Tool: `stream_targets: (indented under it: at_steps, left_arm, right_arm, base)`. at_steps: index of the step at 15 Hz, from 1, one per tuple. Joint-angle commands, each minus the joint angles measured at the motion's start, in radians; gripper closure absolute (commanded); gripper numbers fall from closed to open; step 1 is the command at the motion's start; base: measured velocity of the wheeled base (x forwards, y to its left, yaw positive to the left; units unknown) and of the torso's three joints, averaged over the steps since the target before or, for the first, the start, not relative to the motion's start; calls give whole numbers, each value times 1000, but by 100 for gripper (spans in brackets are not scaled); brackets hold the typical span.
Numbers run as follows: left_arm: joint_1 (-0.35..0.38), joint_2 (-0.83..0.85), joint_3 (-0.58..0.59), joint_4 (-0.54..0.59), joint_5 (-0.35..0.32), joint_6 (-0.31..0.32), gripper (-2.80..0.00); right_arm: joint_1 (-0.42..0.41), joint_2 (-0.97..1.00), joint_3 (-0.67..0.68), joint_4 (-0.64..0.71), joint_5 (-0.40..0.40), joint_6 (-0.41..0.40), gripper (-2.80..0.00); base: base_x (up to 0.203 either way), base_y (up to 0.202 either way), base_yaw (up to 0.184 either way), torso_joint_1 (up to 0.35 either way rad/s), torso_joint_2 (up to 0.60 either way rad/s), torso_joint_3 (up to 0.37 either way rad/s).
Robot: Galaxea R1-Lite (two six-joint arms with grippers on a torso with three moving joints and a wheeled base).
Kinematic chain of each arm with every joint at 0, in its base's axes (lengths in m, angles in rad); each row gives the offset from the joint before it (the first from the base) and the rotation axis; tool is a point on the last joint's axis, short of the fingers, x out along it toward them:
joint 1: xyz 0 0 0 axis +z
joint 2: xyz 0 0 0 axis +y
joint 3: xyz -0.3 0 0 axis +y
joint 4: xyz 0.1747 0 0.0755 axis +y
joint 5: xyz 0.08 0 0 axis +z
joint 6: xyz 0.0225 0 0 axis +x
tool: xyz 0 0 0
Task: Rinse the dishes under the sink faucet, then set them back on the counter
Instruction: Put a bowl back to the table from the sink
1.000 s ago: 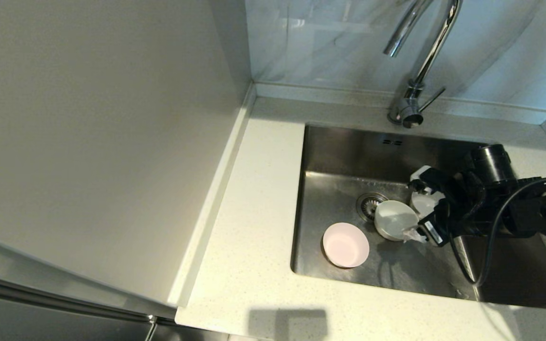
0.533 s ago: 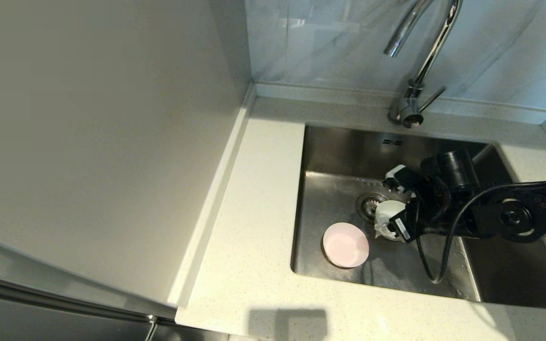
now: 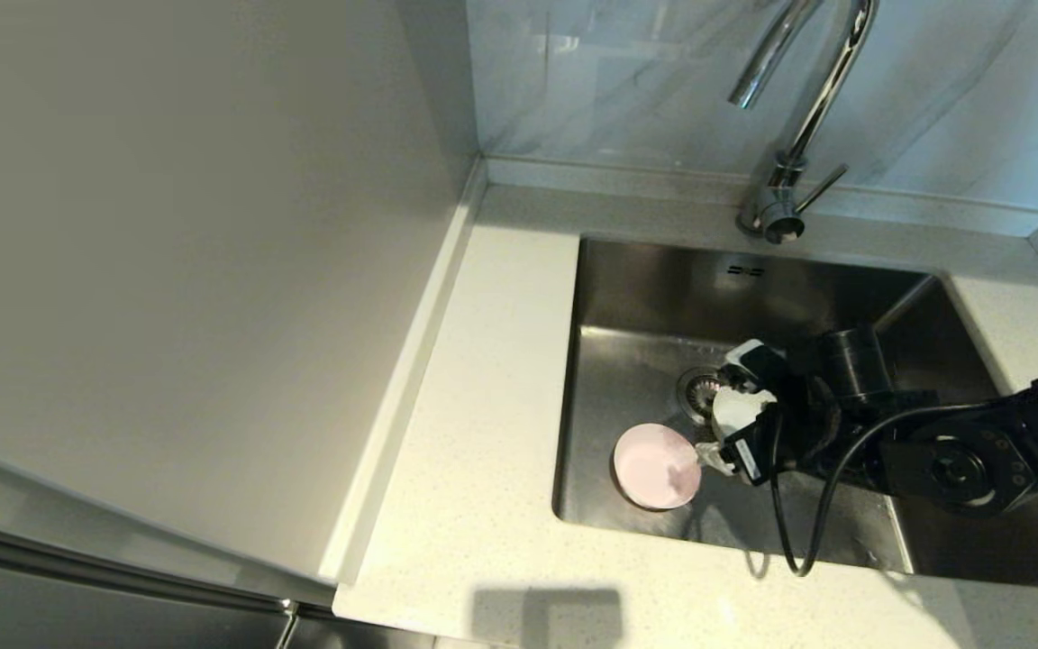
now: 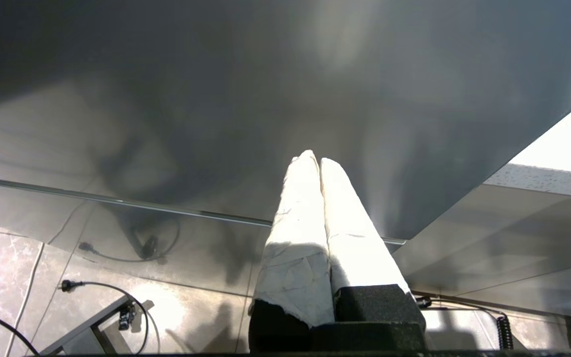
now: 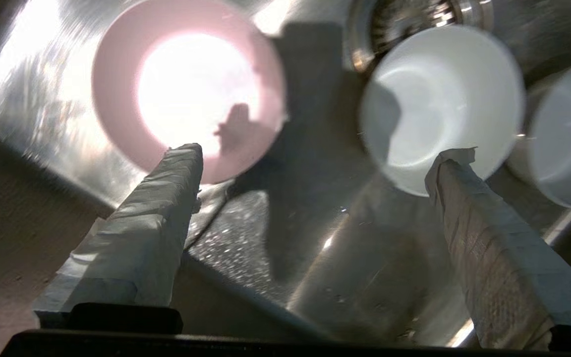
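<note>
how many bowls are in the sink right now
3, all on the sink floor: the pink bowl nearest the front left corner, the white bowl beside the drain, and a third bowl just beyond it, mostly hidden behind the right gripper in the head view.

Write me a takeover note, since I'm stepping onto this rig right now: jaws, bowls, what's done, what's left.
Right gripper: jaws open wide, empty, low in the sink, hovering between the pink bowl and the middle bowl.
Left gripper: jaws shut, empty, parked away from the sink.
Bowls: all three sit upright on the sink floor; the pink one nearest the counter, the middle one by the drain strainer, the third bowl just beyond it.
Faucet: no water visible.
Done: no bowl is back on the counter.
Left: grasp each bowl, rinse under the faucet, set it on the counter.
</note>
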Motion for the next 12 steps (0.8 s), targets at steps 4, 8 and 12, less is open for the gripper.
stream_targets:
  at_steps: [4, 8, 12]
  left_arm:
    - [0, -3, 0, 0, 0, 0, 0]
    - [0, -3, 0, 0, -1, 0, 0]
    - [0, -3, 0, 0, 0, 0, 0]
  right_arm:
    - [27, 150, -55, -42, -35, 2, -280]
    - [7, 247, -110, -233, -57, -16, -280]
    - [-47, 277, -116, -306, -68, -103, -280]
  base:
    - [0, 0, 0, 0, 0, 0]
    - [0, 0, 0, 0, 0, 0]
    - [0, 0, 0, 0, 0, 0]
